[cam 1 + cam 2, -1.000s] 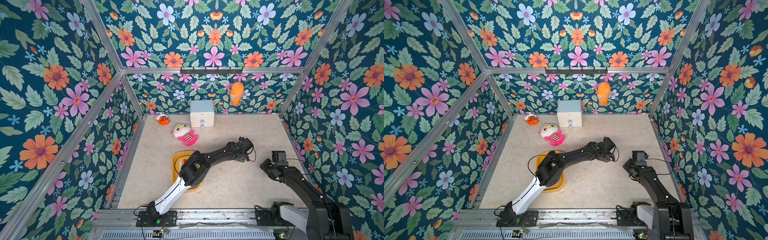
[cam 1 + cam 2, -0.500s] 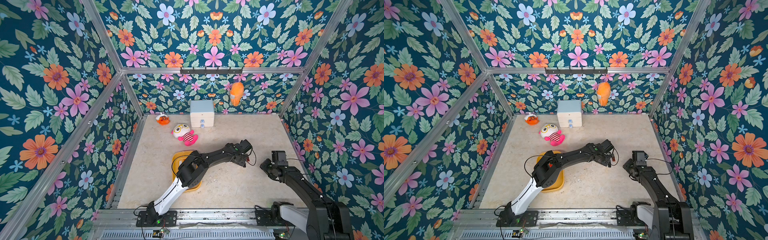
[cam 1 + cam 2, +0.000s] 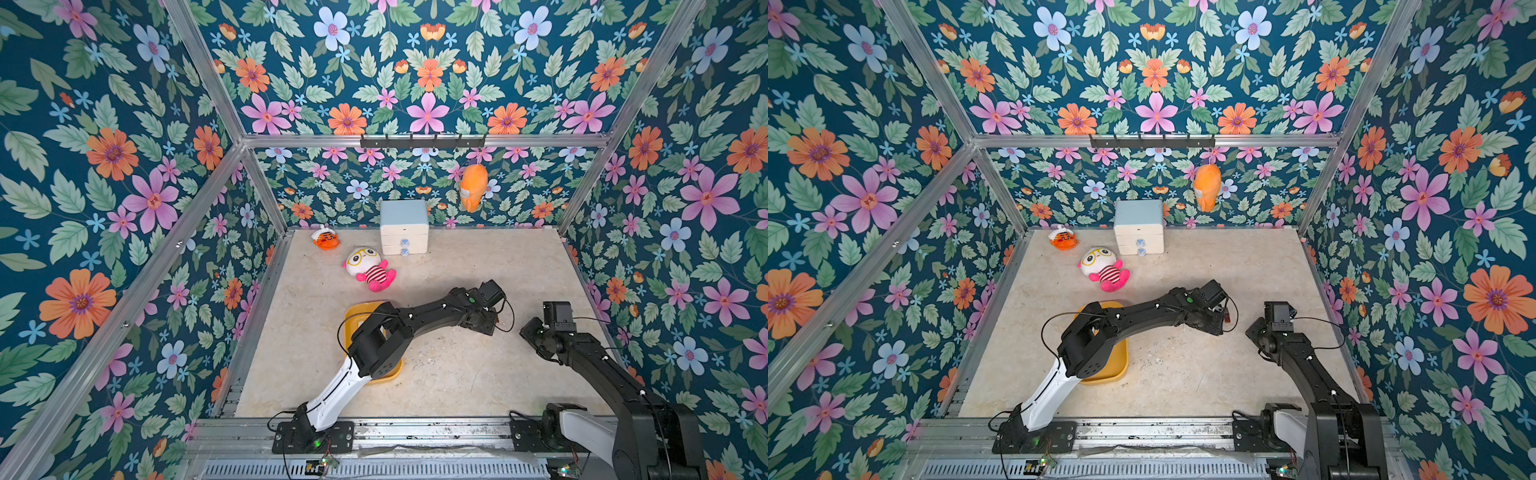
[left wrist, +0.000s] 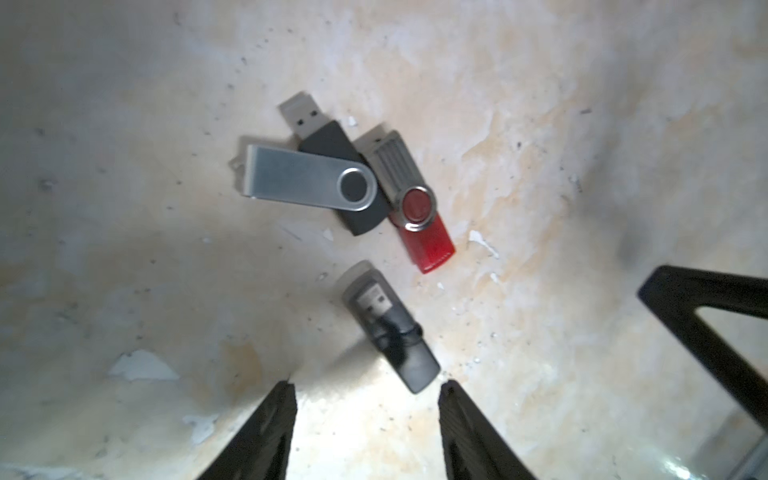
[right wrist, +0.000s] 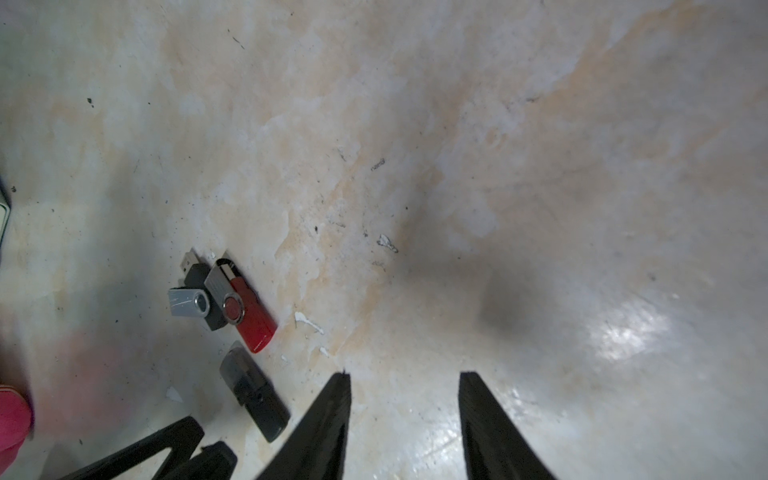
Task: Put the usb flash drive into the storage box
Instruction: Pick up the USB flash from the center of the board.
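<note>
The storage box (image 3: 397, 370) sits toward the front left of the surface (image 3: 457, 374). Behind it lies the plush doll (image 3: 370, 270). Behind that, the drawer chest (image 3: 404, 226) stands at the back edge, with a small toy (image 3: 325, 240) to its left. Right of centre, between my left hand (image 4: 365, 388) and my right hand (image 5: 403, 376), one usb flash drive (image 4: 390, 332) lies just beside a second drive (image 4: 361, 216), which touches a third drive (image 4: 428, 241).

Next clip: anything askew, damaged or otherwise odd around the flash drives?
The black swivel drive has its metal cover swung out sideways, plug exposed, and lies against the red drive; the capped black drive lies apart. The tabletop around them is chipped, with white flecks. Nothing looks spilled.
</note>
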Robot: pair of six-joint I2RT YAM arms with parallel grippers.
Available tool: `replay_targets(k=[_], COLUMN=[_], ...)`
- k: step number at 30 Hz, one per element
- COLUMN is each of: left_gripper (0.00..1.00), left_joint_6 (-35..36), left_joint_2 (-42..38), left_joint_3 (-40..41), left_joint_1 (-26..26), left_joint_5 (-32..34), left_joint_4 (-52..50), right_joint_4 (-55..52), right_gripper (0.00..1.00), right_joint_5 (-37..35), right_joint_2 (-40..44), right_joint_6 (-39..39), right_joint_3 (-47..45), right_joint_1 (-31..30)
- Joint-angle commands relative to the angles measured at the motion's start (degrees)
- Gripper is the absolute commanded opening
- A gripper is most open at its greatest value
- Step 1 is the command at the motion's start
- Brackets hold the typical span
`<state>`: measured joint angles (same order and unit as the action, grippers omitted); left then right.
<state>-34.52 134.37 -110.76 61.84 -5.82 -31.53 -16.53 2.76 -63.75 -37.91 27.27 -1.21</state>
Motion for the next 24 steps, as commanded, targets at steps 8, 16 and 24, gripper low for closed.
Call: replay_targets(k=[8, 16, 24], left_gripper=[0.60, 0.45, 0.36], left_joint_6=[-1.7, 0.5, 6.2], left_joint_2=[7.3, 10.9, 10.1], left_joint_3=[-8.4, -11.4, -9.2], left_joint_1=[0.9, 1.4, 1.5], left_joint_5=[5.8, 6.9, 6.8], left_joint_4=[-7.4, -13.7, -21.8], right_joint_4=[0.8, 0.8, 0.9], right_gripper=[0.48, 0.48, 0.48], right_joint_5=[-0.2, -0.1, 0.0], right_joint_2=[0.2, -0.1, -0.5], right_joint_6=[0.3, 0.3, 0.4], right_joint_3=[0.1, 0.2, 0.4], right_joint_1=[0.0, 0.0, 0.1])
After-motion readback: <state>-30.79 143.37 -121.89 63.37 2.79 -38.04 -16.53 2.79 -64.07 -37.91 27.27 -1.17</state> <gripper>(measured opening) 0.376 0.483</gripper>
